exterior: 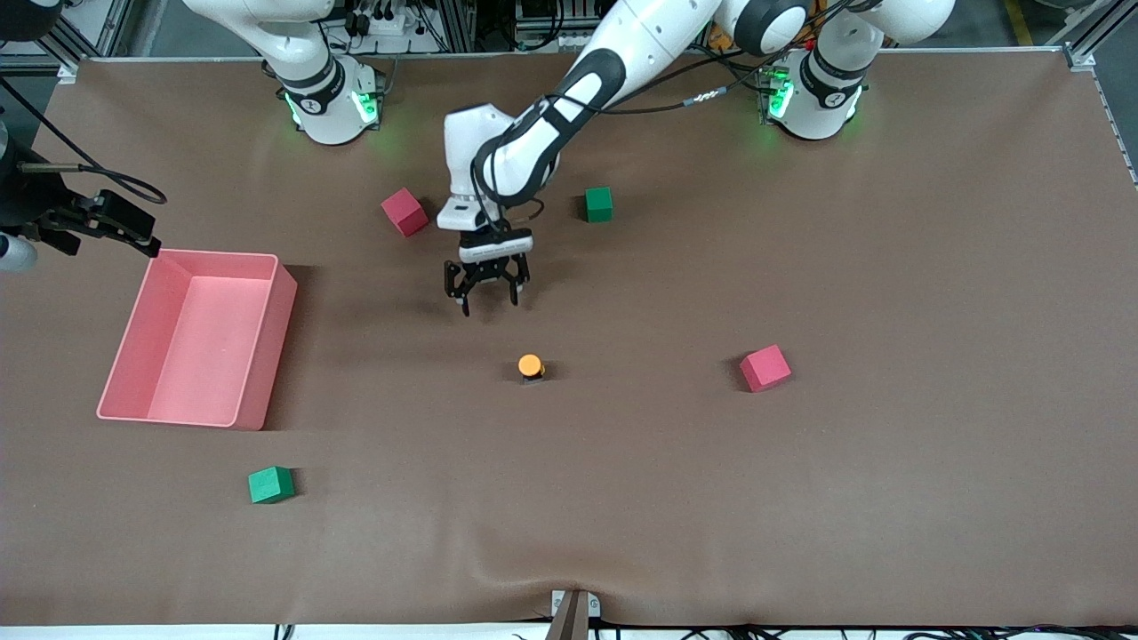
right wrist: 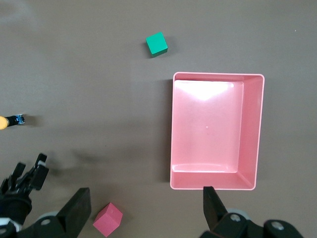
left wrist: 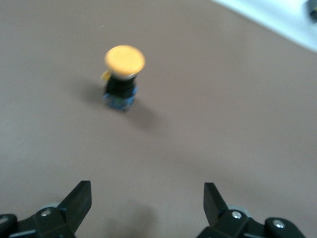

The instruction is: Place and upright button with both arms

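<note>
The button [exterior: 531, 366] stands upright, orange cap up, near the middle of the surface [exterior: 889, 498]. The left gripper [exterior: 486, 302] hangs spread wide and empty above the surface, clear of the button. The right gripper [right wrist: 143, 206], also wide, waits high over the pink bin [right wrist: 250, 134].

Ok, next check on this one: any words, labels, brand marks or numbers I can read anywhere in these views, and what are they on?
None can be read.
Arm bases: a small round mark on each base near the green lights, too small to read.
Button, pink bin, red cubes and green cubes: no print visible.
Left gripper, open over the table near the button: no lettering visible.
Right gripper, open above the bin's end of the table: none visible.
</note>
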### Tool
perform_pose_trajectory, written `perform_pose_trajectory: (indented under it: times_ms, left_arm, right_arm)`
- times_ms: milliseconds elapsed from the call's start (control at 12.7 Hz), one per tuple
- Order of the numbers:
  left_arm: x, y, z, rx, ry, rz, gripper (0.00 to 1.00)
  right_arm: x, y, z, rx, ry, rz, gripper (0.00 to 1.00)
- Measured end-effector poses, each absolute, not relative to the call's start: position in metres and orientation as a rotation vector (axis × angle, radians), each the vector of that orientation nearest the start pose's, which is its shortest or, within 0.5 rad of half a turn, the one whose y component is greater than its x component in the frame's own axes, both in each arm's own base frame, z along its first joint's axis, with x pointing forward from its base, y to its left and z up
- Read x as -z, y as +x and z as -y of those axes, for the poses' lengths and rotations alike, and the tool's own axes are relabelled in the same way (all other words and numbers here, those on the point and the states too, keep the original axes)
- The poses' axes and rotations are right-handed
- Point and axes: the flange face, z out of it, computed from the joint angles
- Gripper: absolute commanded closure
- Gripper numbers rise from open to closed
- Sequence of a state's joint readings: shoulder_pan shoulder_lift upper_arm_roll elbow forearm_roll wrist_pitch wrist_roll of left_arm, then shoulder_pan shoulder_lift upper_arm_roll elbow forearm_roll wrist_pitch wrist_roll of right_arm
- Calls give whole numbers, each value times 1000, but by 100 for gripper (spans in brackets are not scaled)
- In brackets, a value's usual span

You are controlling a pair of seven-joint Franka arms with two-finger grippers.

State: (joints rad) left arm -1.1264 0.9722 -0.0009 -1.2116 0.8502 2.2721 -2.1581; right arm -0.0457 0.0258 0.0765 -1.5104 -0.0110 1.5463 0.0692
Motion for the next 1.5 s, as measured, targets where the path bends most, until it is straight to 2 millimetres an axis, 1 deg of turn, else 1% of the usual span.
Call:
perform_pose_trajectory:
  times_ms: [158, 315, 394, 473, 552, 631, 710, 867, 946, 1025, 1183, 1419, 1498]
  left_arm:
    - [-228, 336, 691, 905, -2979, 768, 0]
    - [-264, 337, 689, 801, -2985, 758, 0]
    - [-285, 342, 686, 741, -2996, 749, 0]
    - [-309, 352, 679, 678, -3007, 735, 0]
    - [-338, 365, 669, 622, -3016, 717, 0]
    - [-368, 382, 653, 571, -3017, 697, 0]
    - [-399, 400, 634, 521, -3022, 668, 0]
    - [-457, 444, 585, 438, -3056, 597, 0]
    - [-481, 467, 559, 420, -3072, 578, 0]
    - [-500, 488, 532, 410, -3080, 562, 0]
    - [-527, 522, 482, 414, -3076, 503, 0]
    - [-549, 561, 410, 374, -3039, 330, 0]
    - [-556, 574, 380, 349, -3029, 266, 0]
  right_arm:
    - [-636, 560, -16, 17, -3149, -60, 0]
    - [-636, 560, -16, 16, -3149, -59, 0]
    - [-636, 560, -16, 16, -3149, -59, 0]
    - [-636, 560, -16, 17, -3149, -60, 0]
    - [-636, 561, -16, 18, -3149, -60, 0]
    - [-636, 561, -16, 19, -3149, -60, 0]
    - [-636, 561, -16, 19, -3149, -60, 0]
    - [-636, 561, -15, 19, -3149, -63, 0]
    - [-636, 561, -14, 18, -3149, -64, 0]
    - [-636, 562, -14, 17, -3149, -64, 0]
    - [-635, 562, -14, 16, -3148, -65, 0]
    - [-635, 562, -14, 15, -3148, -67, 0]
    - [-635, 562, -13, 15, -3148, -67, 0]
